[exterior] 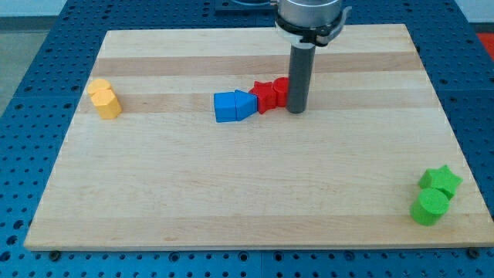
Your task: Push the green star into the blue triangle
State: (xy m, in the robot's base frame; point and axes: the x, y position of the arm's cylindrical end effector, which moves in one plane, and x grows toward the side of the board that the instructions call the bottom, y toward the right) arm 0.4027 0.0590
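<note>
A: Entry, single camera view. Start at the bottom of the frame. What do you have, operator?

B: Lower right corner of the wooden board [231,208]: the green star [441,181], with a green cylinder [429,207] touching it just below and to the left. Both sit close to the board's right edge.

A: Noted. You see the star well apart from everything but the cylinder, then. Move up.

B: Middle of the frame, slightly above centre: two blue blocks touching, a blue cube [225,107] on the left and the blue triangle [245,104], a pointed wedge shape, on its right. Against the triangle's right side sits a red star [266,96], and a second red block [281,89] just beyond it; it is a cylinder.

A: And my tip?

B: My tip [296,110] rests on the board just right of the red blocks, touching or nearly so. It is far from the green star, up and to the left of it.

A: Pincer state?

B: You have none to report; the arm ends in a plain dark rod.

A: Far left?

B: Upper left: two yellow blocks touching, a yellow hexagonal one [109,104] in front and another yellow block [98,88] behind.
</note>
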